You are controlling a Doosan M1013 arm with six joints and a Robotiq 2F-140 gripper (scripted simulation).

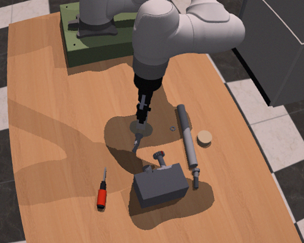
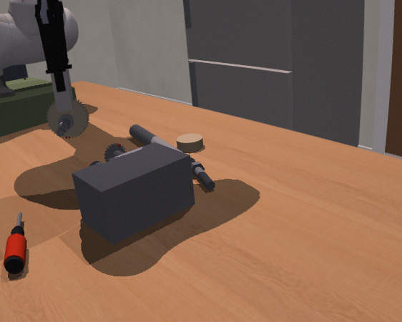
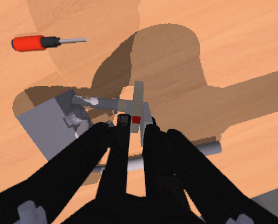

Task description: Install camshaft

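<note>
Grey camshaft point(image 1: 138, 136), pinched in my gripper point(image 1: 140, 124) behind the engine case point(image 1: 160, 184), risks mistimed meshing or nudging the case over.

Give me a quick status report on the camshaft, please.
Gripper shut on camshaft, held above the table. Shaft points toward the case, not yet in the bearing. Case upright. Nothing between them.
</note>
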